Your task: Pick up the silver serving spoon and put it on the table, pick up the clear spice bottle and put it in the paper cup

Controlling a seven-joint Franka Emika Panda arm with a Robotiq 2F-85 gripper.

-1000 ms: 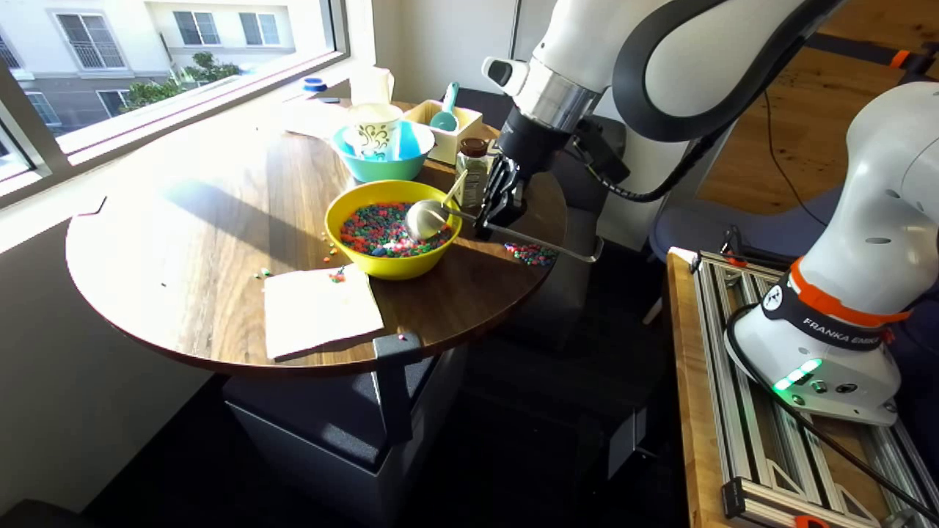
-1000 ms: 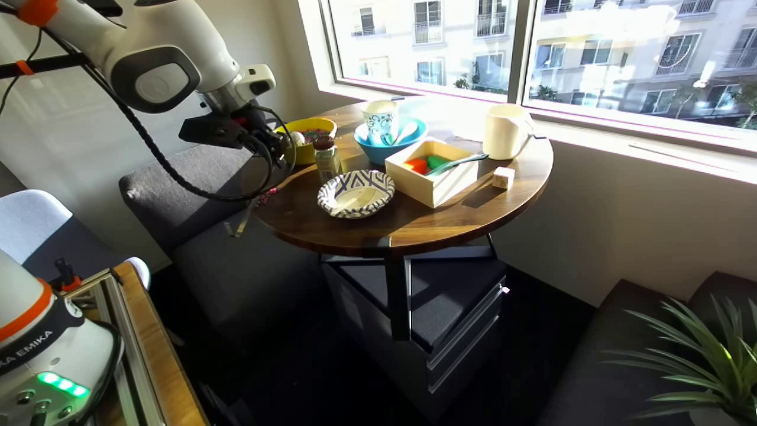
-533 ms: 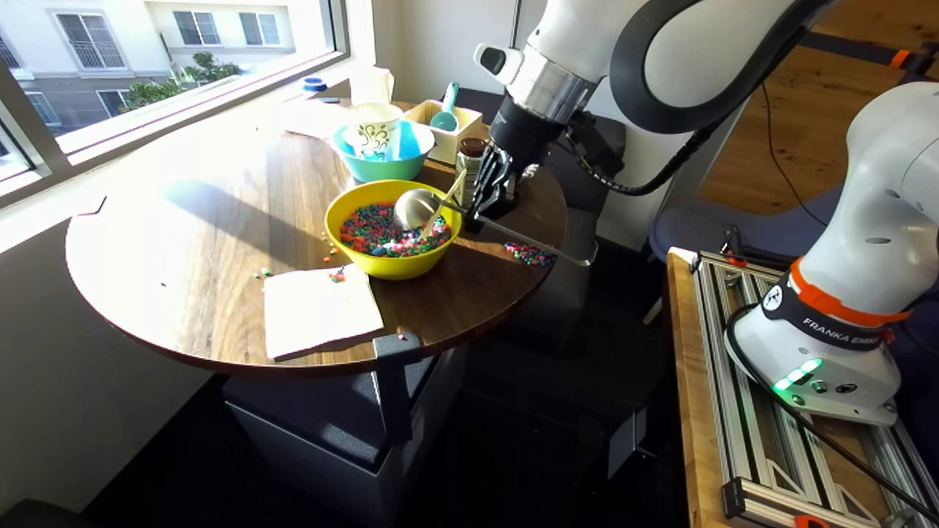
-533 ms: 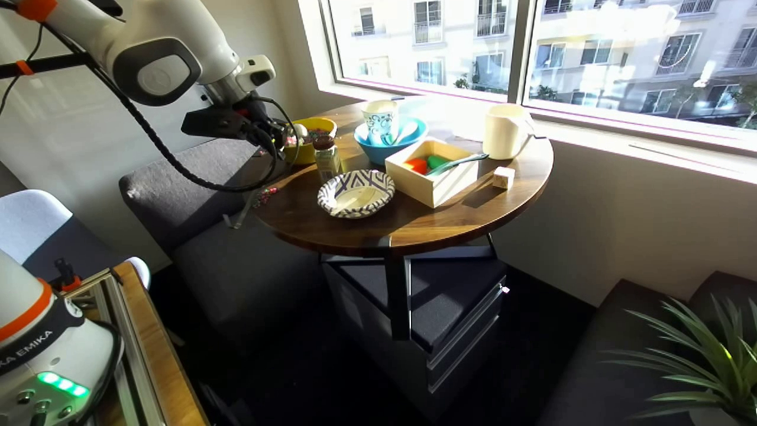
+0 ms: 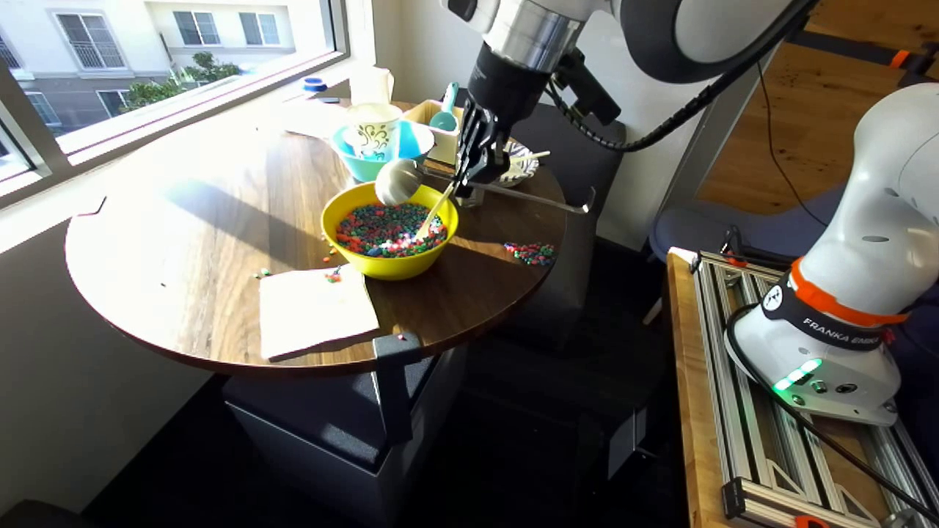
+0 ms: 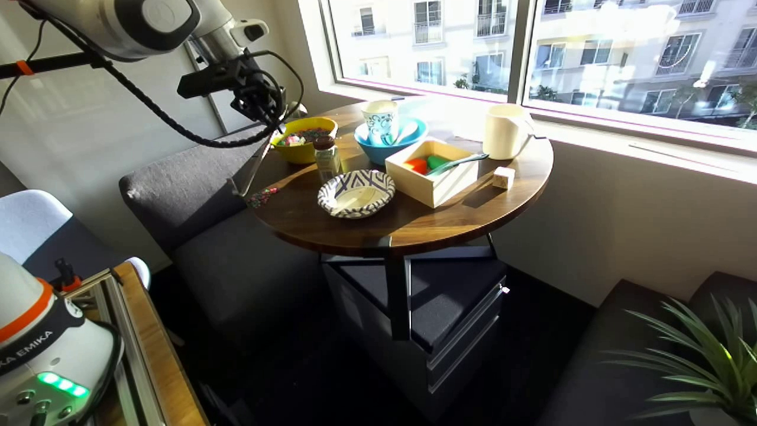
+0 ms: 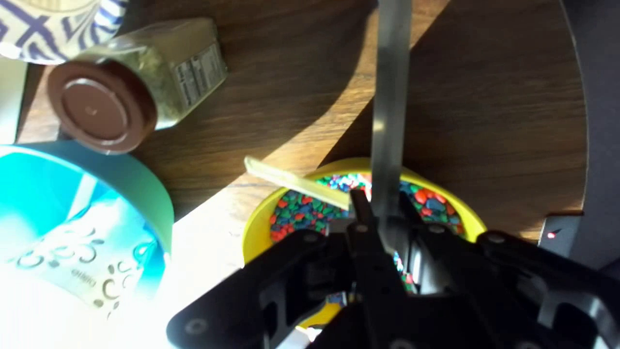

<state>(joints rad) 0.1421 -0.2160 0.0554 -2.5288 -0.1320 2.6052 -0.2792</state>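
Observation:
My gripper (image 5: 466,183) is shut on the handle of the silver serving spoon (image 5: 398,182) and holds it above the yellow bowl (image 5: 389,269). In the wrist view the gripper (image 7: 380,208) grips the long metal spoon handle (image 7: 390,97). The clear spice bottle (image 6: 327,161) has a brown lid and stands upright on the brown round table (image 6: 426,223); in the wrist view the bottle (image 7: 179,68) is beside the teal bowl. The paper cup (image 6: 380,122), white with teal swirls, stands in the teal-blue bowl (image 6: 369,155); it also shows in an exterior view (image 5: 375,133).
The yellow bowl holds colored pebbles and a pale stick (image 5: 438,209). A patterned bowl (image 6: 356,204), a wooden box (image 6: 434,188), a cream pitcher (image 6: 502,133) and a small cube (image 6: 503,177) are on the table. A napkin (image 5: 315,312) and spilled pebbles (image 5: 532,254) lie near the edge.
My gripper has risen with the spoon in it. The spoon's round end has come up from the pebbles to above the yellow bowl. The yellow bowl and napkin have shifted very slightly.

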